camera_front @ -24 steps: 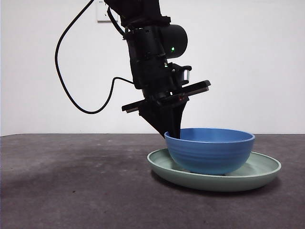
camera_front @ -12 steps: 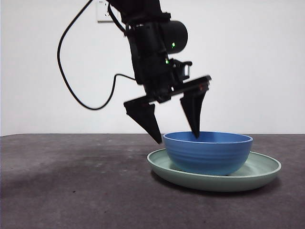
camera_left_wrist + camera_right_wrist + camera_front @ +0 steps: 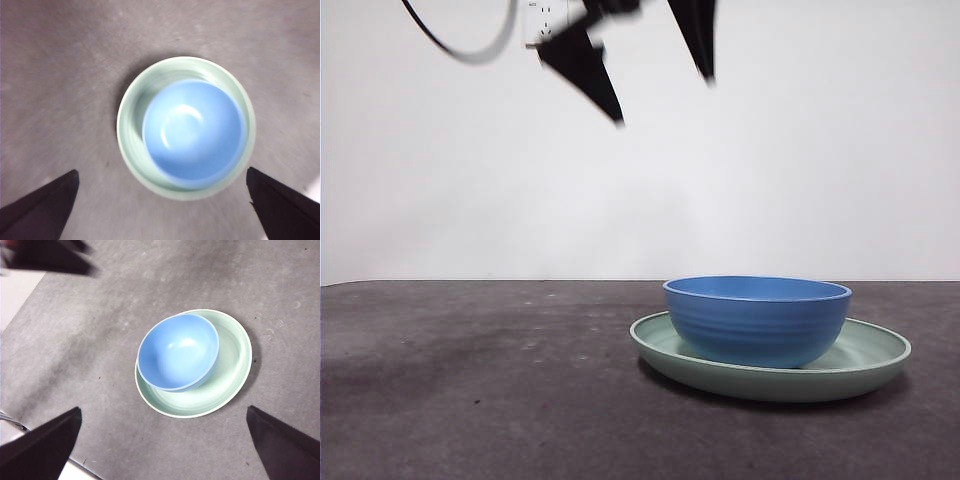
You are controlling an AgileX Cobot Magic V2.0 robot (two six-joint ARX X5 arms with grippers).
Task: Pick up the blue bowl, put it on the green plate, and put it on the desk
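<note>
The blue bowl [image 3: 757, 320] sits upright inside the green plate [image 3: 865, 362] on the desk [image 3: 470, 390], right of centre. My left gripper [image 3: 663, 100] is open and empty, high above the bowl at the top of the front view. Its wrist view looks straight down on the bowl [image 3: 192, 130] and the plate [image 3: 131, 107], with the jaws [image 3: 161, 171] wide apart. My right gripper [image 3: 163, 409] is open and empty, high and apart from the bowl [image 3: 177, 352] and plate [image 3: 232, 365]. The left gripper also shows there as a dark blur [image 3: 50, 257].
A white wall stands behind the desk, with a socket [image 3: 542, 20] and a black cable [image 3: 460, 45] at the top left. The desk's edge and a pale floor strip [image 3: 15, 295] show in the right wrist view.
The left gripper opened off the bowl's rim and rose from the bowl to the top of the front view. The bowl stays in the plate.
</note>
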